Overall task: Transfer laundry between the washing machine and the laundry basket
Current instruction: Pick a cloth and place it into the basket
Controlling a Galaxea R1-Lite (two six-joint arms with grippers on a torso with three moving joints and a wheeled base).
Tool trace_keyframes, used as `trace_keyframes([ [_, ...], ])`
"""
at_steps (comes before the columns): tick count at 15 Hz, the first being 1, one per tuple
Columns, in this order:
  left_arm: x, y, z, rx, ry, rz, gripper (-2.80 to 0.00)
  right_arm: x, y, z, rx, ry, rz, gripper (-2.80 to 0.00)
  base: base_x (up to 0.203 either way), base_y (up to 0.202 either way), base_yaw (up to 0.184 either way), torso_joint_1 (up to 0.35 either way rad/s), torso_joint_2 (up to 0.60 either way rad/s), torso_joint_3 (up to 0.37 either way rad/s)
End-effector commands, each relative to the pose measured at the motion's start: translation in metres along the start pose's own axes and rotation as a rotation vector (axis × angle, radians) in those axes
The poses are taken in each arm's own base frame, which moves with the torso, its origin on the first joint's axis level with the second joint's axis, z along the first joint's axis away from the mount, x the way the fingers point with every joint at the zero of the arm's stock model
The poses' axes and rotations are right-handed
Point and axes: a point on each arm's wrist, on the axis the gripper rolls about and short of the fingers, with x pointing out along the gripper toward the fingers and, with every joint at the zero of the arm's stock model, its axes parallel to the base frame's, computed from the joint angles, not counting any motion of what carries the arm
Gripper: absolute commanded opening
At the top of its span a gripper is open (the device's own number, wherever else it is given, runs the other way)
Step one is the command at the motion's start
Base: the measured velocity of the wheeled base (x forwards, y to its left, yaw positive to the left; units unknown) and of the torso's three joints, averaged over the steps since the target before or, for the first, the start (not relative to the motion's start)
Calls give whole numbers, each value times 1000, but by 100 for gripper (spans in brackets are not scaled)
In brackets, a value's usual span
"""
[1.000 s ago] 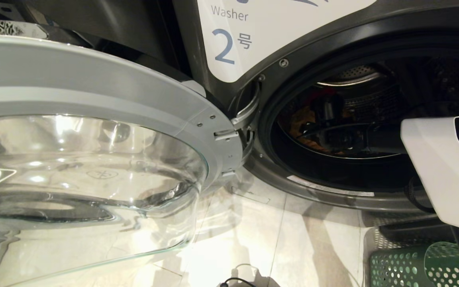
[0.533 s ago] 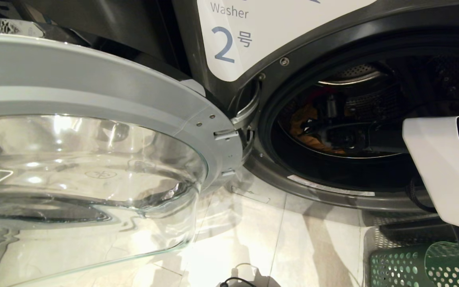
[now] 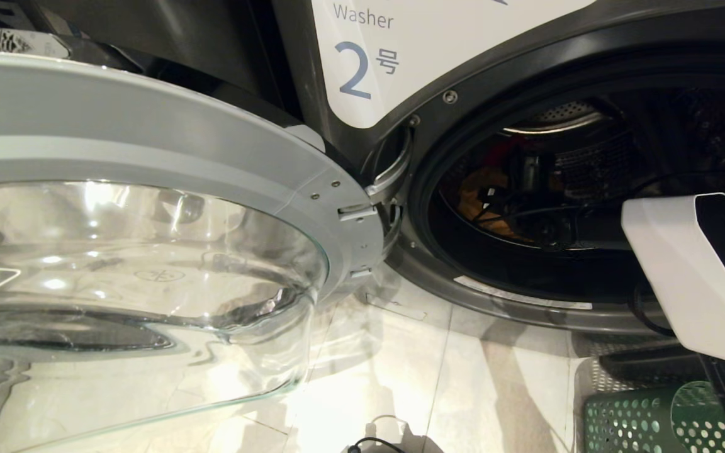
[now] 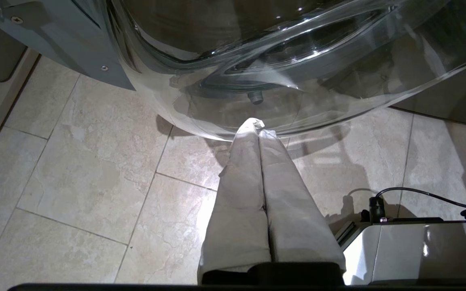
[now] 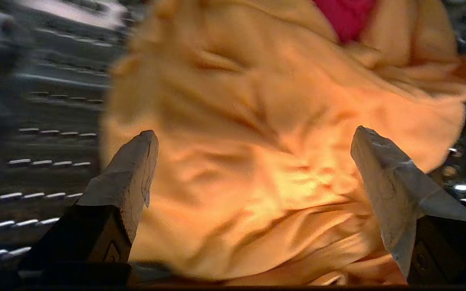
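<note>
The washing machine [image 3: 400, 50] marked "2" stands with its round door [image 3: 148, 163] swung open to the left. My right arm [image 3: 683, 270] reaches into the dark drum [image 3: 589, 163]. There my right gripper [image 5: 254, 132] is open, one finger on each side of the yellow-orange garment [image 5: 257, 169] without pinching it. A magenta-red garment [image 5: 346, 16] lies behind the orange one. The orange cloth [image 3: 472, 189] also shows through the drum opening. A corner of the green laundry basket [image 3: 646, 418] sits on the floor at the lower right. My left gripper [image 4: 259, 125] is shut and empty, parked low under the door glass.
The door's bulging glass bowl [image 3: 148, 270] fills the left half of the head view and hangs just over the left gripper. Beige floor tiles [image 3: 463, 377] lie in front of the machine. A black cable [image 4: 427, 194] runs to my white base [image 4: 411, 250].
My right arm's white link has shifted left and a little down, and the gripper has turned and moved inside the drum. The left arm, door and basket are unchanged.
</note>
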Motion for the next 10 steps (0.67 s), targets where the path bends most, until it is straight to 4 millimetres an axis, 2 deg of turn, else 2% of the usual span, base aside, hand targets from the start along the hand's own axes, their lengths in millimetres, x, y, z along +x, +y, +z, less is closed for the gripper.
trace_keyframes([
  [1, 0, 0, 0, 0, 3, 0, -280, 11, -6, -18, -12, 28, -20, 0, 0, 0, 0, 0, 0, 0],
  [4, 0, 0, 0, 2, 1, -1, -280, 23, -14, -34, -17, 53, -30, 0, 0, 0, 0, 0, 0, 0],
  [10, 0, 0, 0, 9, 4, -3, -280, 30, -19, -37, -2, 40, 8, 0, 0, 0, 0, 0, 0, 0],
])
